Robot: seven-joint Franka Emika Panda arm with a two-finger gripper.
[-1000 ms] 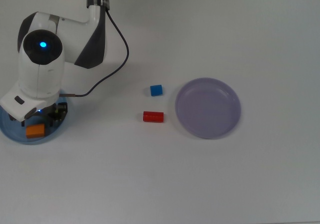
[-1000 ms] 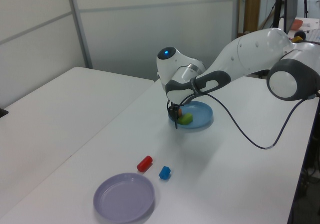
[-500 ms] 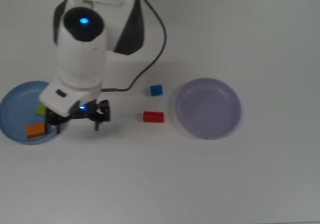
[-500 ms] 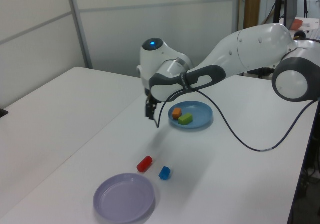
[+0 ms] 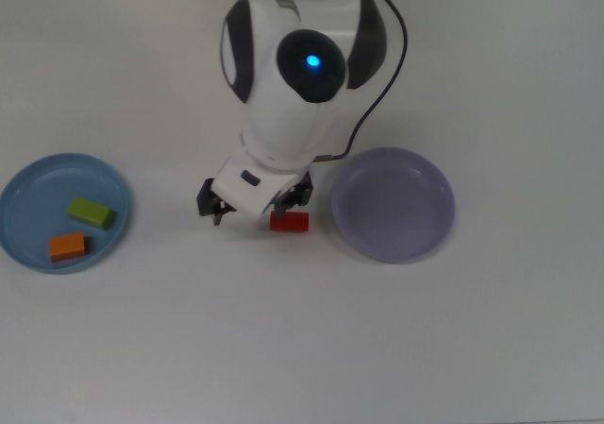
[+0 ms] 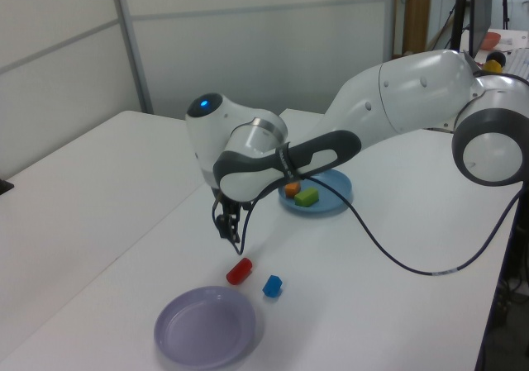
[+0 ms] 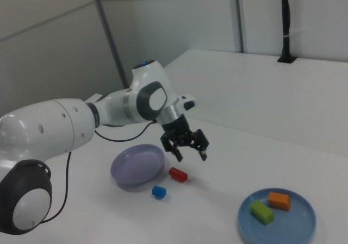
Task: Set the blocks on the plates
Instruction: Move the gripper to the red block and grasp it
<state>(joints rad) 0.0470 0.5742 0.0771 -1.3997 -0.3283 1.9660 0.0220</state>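
Red block: the red block (image 5: pixel 289 221) lies flat on the worktop (image 5: pixel 302 348), long axis left to right in the top view, just beside the lavender plate's rim.
Blue cube: the blue cube (image 7: pixel 158 191) sits on the worktop near the red block; in the top view my arm covers it.
Orange and green blocks: the orange block (image 5: pixel 67 246) and the green block (image 5: pixel 91 213) both lie in the blue plate (image 5: pixel 19 183), the green one tilted across the top view.
Lavender plate: the lavender plate (image 5: pixel 415 240) has nothing on it.
My fingers: my fingers (image 5: pixel 256 201) hang apart and empty above the red block.
Change: a second ago I was down over the blue plate; I have since swung across to the red block, and both loose blocks lie where they were.
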